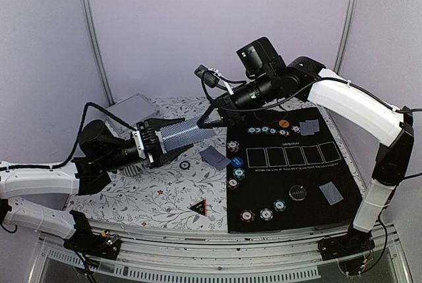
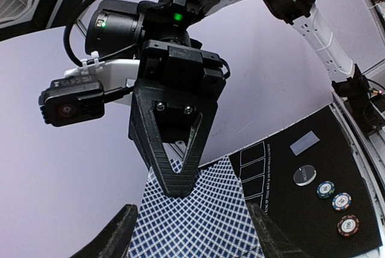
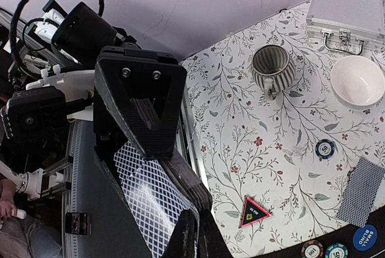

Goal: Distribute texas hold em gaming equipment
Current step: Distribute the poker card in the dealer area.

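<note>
My left gripper is shut on a deck of lattice-backed playing cards, held level above the floral cloth. My right gripper is shut on the far end of the deck's top card. In the left wrist view the deck lies between my left fingers, with the right gripper's tips pinched on its far edge. In the right wrist view my right gripper is closed on the card. Striped chips, a blue button, a disc and single cards lie on the black mat.
Two overlapping cards lie at the mat's left edge and one chip on the floral cloth. A triangular marker sits near the front. A silver case, a striped mug and a white bowl stand at the far left.
</note>
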You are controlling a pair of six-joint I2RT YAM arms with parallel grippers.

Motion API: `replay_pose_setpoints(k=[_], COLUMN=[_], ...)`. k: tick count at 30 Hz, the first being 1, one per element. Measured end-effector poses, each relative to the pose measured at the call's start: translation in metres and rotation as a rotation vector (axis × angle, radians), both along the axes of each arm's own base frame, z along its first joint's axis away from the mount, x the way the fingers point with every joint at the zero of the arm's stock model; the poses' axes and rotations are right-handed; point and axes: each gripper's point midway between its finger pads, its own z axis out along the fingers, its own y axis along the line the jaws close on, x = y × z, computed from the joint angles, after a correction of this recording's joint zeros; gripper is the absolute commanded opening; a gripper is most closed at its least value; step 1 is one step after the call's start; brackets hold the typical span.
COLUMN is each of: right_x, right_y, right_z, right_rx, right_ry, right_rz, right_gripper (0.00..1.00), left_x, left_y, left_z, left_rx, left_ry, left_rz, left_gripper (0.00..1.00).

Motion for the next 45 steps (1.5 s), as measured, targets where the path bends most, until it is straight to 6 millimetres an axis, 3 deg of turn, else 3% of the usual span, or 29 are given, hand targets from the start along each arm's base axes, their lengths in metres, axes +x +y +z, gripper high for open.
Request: replay_pose_setpoints(k=[9,15,26,32,45], right_x=[-0.002,-0.002,0.0,-0.001,-0.002], right_y=[-0.001,-0.002,-0.006,-0.009,-0.022], right_z=[0.0,0.007,0.0,0.0,0.011], right_rx=[-0.007,0.004,-0.035,-0.047,-0.052], right_ry=[0.003,-0.011,-0.006,-0.007,-0.005], right_rz=[0.005,0.007,-0.012,-0.015,-0.025], right_gripper=[0.14,0.15,0.16,0.02,0.01], left_x=[-0.001,-0.002,-0.003,-0.002,-0.001], left_y=[0.0,0.0,-0.001,-0.001,-0.001], left_z=[0.0,0.002,0.002,0.0,0.0], left_rx=[0.001,-0.006,-0.006,-0.002,-0.004], left_ry=[0.001,-0.004,-0.004,0.0,-0.001], left_rz=[-0.008,-0.013,-0.013,-0.011,-0.006], left_gripper=[0.57,0.57,0.57,0.57,0.57])
